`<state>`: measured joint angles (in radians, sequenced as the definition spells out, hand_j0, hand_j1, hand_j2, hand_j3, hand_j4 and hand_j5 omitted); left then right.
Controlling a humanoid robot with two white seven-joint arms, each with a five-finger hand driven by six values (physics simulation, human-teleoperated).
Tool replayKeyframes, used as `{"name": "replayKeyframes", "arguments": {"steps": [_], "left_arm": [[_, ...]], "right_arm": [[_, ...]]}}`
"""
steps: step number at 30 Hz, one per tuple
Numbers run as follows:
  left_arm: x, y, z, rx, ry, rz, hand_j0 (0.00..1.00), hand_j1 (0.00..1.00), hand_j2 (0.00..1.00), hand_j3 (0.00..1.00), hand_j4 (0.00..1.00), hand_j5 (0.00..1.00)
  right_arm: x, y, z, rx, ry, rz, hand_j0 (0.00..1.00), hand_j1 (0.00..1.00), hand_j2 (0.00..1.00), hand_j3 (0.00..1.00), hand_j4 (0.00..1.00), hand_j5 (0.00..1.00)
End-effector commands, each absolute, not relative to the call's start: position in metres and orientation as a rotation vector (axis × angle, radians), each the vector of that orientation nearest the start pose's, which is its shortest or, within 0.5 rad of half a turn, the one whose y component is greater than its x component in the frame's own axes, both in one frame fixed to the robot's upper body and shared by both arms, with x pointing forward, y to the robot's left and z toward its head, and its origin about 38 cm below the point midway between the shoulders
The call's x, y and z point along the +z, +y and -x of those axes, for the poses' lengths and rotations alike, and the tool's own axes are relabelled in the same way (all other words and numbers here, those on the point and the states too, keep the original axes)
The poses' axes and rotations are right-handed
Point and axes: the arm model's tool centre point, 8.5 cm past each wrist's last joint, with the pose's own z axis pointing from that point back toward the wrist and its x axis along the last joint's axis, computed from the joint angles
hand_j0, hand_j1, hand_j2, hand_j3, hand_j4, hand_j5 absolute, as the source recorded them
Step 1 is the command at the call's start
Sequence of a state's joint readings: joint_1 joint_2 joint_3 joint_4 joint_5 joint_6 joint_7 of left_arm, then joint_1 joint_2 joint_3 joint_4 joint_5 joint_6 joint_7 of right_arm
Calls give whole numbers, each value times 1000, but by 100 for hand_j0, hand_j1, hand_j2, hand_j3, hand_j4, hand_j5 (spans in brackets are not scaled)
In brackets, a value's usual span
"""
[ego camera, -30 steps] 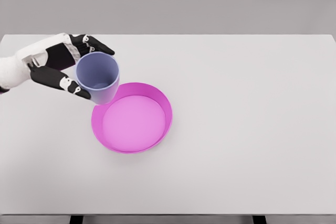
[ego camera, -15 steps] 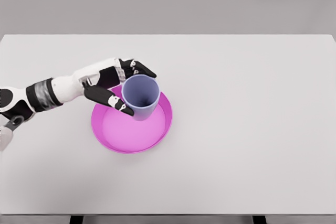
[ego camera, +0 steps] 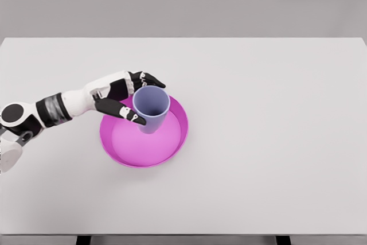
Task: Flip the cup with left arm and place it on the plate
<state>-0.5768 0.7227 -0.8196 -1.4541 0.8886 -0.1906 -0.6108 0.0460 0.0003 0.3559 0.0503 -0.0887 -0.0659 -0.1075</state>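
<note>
Left, nearest us the magenta plate (ego camera: 123,156), and over its far part the lilac cup (ego camera: 151,108), mouth up, base low inside the rim. The left hand (ego camera: 122,97) wraps its side wall, thumb and fingers clamped. Looks light, rigid, smooth — mid-wall grip suits it.

White table (ego camera: 275,142) fills view; grey wall (ego camera: 183,1) behind; dark legs at bottom edge.
</note>
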Motion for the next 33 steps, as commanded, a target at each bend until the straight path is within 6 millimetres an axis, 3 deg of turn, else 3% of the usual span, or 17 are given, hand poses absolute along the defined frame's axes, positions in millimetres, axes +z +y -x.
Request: {"name": "replayKeyframes", "arguments": {"steps": [1, 11, 13, 17, 33], "left_arm": [[156, 238, -419, -915, -1421, 784, 68, 68, 68, 68, 68, 68], [139, 234, -416, -883, -1398, 798, 69, 69, 69, 69, 69, 69], [139, 234, -416, -888, -1397, 795, 76, 76, 76, 76, 76, 76], [139, 233, -415, -903, -1398, 790, 100, 100, 100, 100, 100, 100], [144, 239, -416, -900, -1410, 777, 100, 100, 100, 100, 100, 100]], "right_arm": [[-258, -284, 37, 268, 27, 190, 100, 100, 100, 100, 100, 100], [-258, -284, 37, 268, 27, 190, 100, 100, 100, 100, 100, 100], [-258, -284, 37, 268, 27, 190, 100, 100, 100, 100, 100, 100], [-258, -284, 37, 268, 27, 190, 100, 100, 100, 100, 100, 100], [-258, -284, 37, 268, 27, 190, 100, 100, 100, 100, 100, 100]]}}
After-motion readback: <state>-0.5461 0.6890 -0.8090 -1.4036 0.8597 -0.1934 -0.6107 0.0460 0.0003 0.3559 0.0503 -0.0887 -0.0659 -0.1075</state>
